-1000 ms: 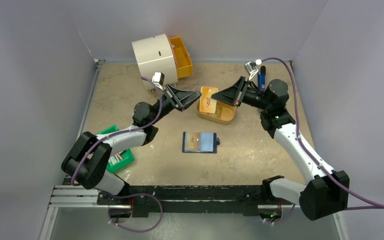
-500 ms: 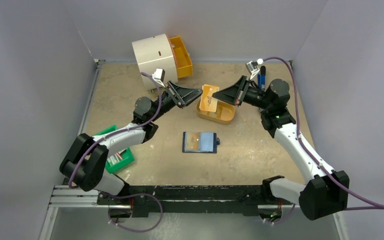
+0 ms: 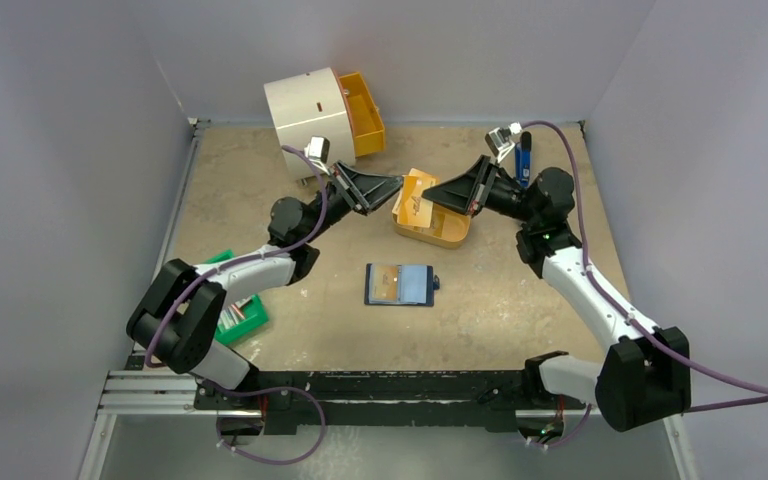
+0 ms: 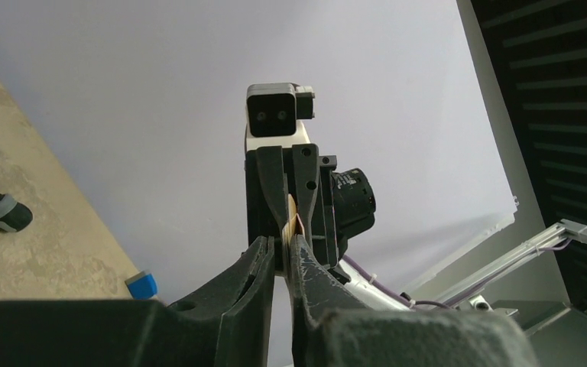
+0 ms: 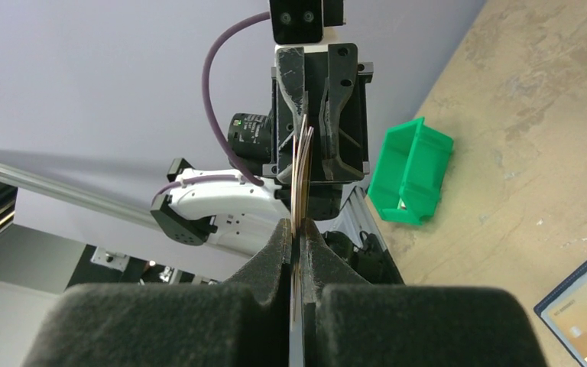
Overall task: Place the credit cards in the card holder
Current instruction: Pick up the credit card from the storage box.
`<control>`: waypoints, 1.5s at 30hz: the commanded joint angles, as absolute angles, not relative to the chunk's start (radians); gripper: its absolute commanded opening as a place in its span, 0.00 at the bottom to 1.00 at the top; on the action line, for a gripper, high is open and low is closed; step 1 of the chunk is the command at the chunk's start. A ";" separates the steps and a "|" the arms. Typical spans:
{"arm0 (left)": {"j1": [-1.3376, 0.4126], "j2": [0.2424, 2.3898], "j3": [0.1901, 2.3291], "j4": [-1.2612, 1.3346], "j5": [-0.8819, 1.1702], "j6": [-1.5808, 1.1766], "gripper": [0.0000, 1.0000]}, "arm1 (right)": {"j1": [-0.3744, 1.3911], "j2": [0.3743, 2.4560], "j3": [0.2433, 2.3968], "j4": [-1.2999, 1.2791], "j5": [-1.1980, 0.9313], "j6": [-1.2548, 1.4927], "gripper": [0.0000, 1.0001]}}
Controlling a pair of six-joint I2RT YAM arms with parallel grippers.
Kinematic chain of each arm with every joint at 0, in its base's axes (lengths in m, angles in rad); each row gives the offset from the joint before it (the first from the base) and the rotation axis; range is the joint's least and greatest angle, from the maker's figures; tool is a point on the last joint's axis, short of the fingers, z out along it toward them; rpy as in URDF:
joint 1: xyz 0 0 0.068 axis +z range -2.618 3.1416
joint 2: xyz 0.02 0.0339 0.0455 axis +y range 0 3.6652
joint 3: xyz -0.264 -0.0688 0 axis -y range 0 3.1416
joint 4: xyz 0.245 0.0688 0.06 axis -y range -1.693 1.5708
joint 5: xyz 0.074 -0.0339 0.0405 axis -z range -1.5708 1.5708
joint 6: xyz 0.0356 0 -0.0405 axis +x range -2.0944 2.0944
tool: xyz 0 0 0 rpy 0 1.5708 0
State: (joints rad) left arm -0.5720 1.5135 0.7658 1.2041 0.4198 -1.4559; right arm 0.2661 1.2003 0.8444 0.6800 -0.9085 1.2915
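Credit cards (image 5: 301, 183) edge-on, count unclear

Tan table (image 3: 260, 215): I see card holder (image 3: 401, 285) open at centre, orange tray (image 3: 446, 232) behind, green box (image 3: 241, 318) left, possibly a blue pen (image 3: 524, 158) far right.

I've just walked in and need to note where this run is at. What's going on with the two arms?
Both arms meet above the orange tray. The right gripper is shut on several credit cards held on edge. The left gripper has its fingers around the cards' opposite edge, but I can't tell whether they pinch. It looks like a handover or an attempt to peel off one card. The card holder lies open nearer the arm bases, with a tan card showing in its left half.
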 commanded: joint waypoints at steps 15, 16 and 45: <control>-0.598 1.534 0.761 1.254 0.482 -1.477 0.09 | 0.286 1.155 0.960 0.527 -0.971 1.106 0.00; -0.597 1.535 0.766 1.255 0.482 -1.478 0.09 | 0.285 1.156 0.970 0.501 -0.980 1.085 0.00; -0.511 1.278 0.754 0.896 0.405 -1.328 0.58 | 0.285 1.115 0.955 0.427 -0.985 1.027 0.00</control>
